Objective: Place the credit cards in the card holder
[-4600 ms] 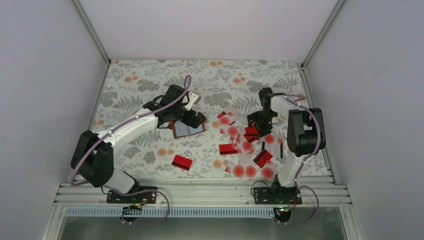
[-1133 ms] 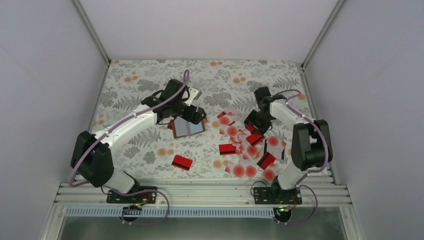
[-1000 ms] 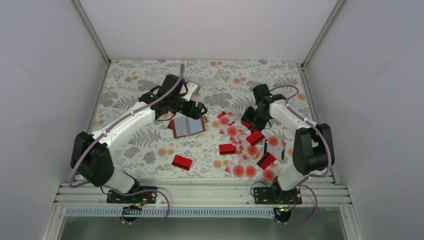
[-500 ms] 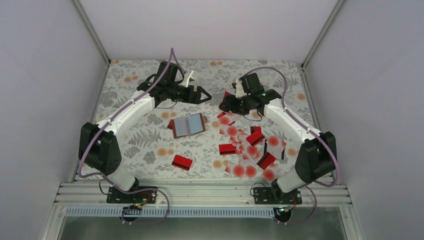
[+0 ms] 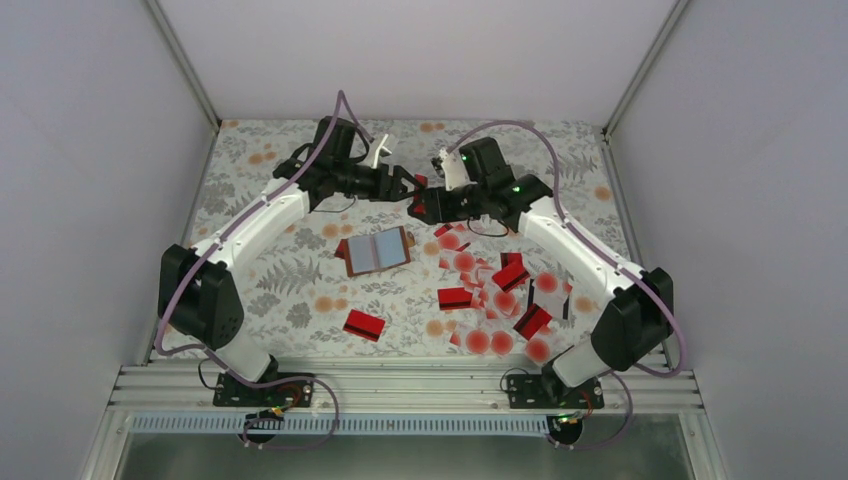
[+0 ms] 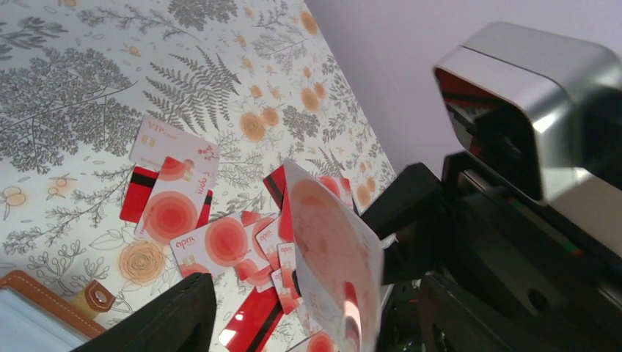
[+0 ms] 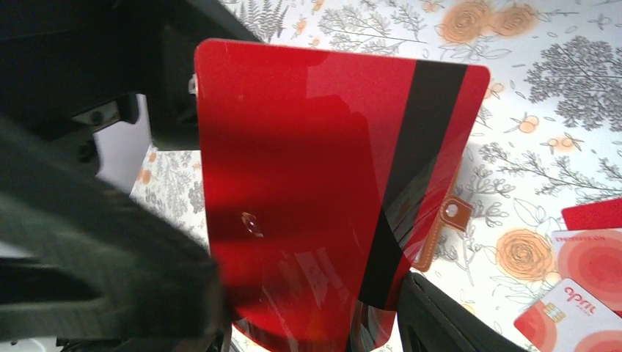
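Observation:
The brown card holder (image 5: pixel 375 252) lies open on the table, pale inside facing up; its tab shows in the right wrist view (image 7: pixel 456 211). My right gripper (image 5: pixel 424 206) is raised above the table, holding a credit card (image 7: pixel 308 147) that is red with a black stripe on this side. That card's whitish face with a red dot (image 6: pixel 334 249) stands between the spread fingers of my left gripper (image 6: pixel 315 293), which is open and faces the right gripper (image 5: pixel 404 186). Neither left finger (image 6: pixel 172 315) touches the card. Several more credit cards (image 5: pixel 495 295) lie scattered to the right.
One red card (image 5: pixel 364 324) lies alone near the front, left of the pile. The flowered tablecloth (image 5: pixel 260 200) is walled in by grey panels on three sides. The two arms nearly touch at the back middle.
Both arms rose and swung toward each other at the back middle. The right gripper lifted a card off the pile. The left gripper left the card holder and its jaws narrowed.

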You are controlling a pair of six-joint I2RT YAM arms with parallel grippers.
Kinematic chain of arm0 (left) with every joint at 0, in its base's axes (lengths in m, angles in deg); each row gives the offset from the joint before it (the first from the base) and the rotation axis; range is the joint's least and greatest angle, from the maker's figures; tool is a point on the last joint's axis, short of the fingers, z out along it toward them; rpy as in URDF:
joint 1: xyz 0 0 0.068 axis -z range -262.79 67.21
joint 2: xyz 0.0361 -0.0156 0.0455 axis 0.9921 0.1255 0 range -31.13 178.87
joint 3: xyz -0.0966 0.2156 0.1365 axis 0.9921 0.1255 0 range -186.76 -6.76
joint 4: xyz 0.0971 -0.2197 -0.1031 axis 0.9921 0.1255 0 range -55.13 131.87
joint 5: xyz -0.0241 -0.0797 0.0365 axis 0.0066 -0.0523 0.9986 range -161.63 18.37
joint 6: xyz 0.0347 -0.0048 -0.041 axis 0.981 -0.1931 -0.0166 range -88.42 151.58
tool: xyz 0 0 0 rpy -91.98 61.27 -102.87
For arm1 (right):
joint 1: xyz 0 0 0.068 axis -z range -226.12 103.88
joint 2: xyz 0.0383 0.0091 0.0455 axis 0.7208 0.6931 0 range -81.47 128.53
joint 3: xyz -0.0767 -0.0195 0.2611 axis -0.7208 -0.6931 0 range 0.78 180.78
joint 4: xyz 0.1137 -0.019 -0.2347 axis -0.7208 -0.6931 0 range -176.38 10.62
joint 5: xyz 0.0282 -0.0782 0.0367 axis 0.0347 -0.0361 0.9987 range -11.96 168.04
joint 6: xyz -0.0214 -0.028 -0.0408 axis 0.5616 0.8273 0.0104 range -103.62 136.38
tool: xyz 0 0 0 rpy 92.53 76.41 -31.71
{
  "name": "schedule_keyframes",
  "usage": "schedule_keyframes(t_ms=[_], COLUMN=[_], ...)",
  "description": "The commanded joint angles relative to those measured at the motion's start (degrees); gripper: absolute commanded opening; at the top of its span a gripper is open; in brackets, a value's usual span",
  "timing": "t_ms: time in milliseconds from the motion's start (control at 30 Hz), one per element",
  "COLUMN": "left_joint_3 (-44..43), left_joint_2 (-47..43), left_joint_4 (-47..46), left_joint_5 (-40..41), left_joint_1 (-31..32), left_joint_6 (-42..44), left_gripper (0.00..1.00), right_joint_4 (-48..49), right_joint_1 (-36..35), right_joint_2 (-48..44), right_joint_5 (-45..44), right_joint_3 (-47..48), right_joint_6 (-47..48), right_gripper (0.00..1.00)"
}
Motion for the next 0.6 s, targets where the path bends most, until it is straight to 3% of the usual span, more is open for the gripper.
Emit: schedule_keyframes(t_ms=[0, 267, 567], left_joint_3=[-1.15, -2.3, -2.89], left_joint_2=[-0.44, -0.8, -1.86], left_joint_4=[0.05, 2.03, 4.49], left_joint_5=[2.1, 7.06, 11.28], left_joint_1=[0.16, 1.63, 2.02], left_joint_6=[-1.54, -2.19, -2.5], left_gripper=[0.66, 0.42, 0.27], right_joint_4=[0.31, -1.46, -2.45], right_joint_1=[-1.83, -3.6, -3.64], right_joint_2=[0.58, 2.66, 5.53], right_joint_5=[0.76, -2.12, -4.45], right_joint_3=[2.54, 5.25, 7.27], right_joint_6=[1.58, 1.06, -2.12], right_gripper=[0.54, 0.54, 0.5])
